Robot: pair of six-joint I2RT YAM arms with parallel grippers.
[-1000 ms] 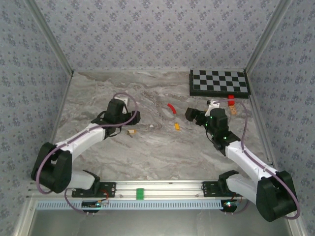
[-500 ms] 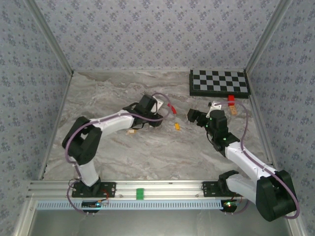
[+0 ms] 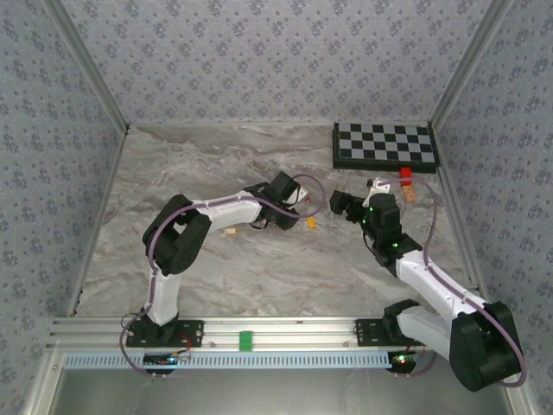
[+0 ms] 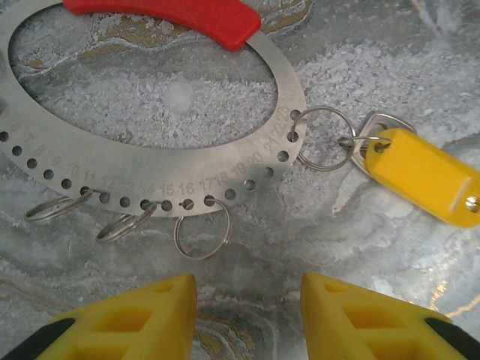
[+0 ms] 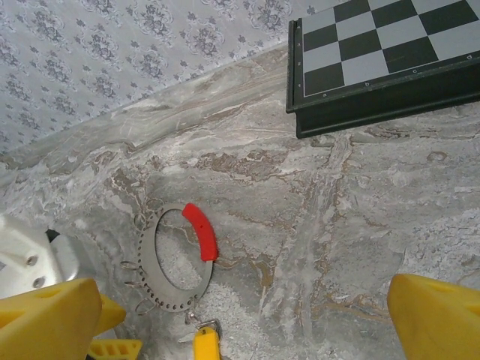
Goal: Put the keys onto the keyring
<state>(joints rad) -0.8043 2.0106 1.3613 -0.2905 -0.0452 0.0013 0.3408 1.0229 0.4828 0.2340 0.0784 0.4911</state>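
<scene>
The keyring [image 4: 150,169] lies flat on the marble table [image 3: 285,277], the yellow key [image 4: 424,176] apparently hooked to its rim by a small ring [image 4: 323,109]. The left gripper [image 4: 249,292] hovers just beside, fingers apart, empty; the right gripper [image 5: 240,300] gapes wide.

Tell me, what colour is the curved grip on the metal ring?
Bright red. The grip shows best in the left wrist view.

I get bright, even, diffuse light with only soft shadows. My left wrist view is sharp; the keyring [image 4: 150,169] carries mild sheen.
</scene>
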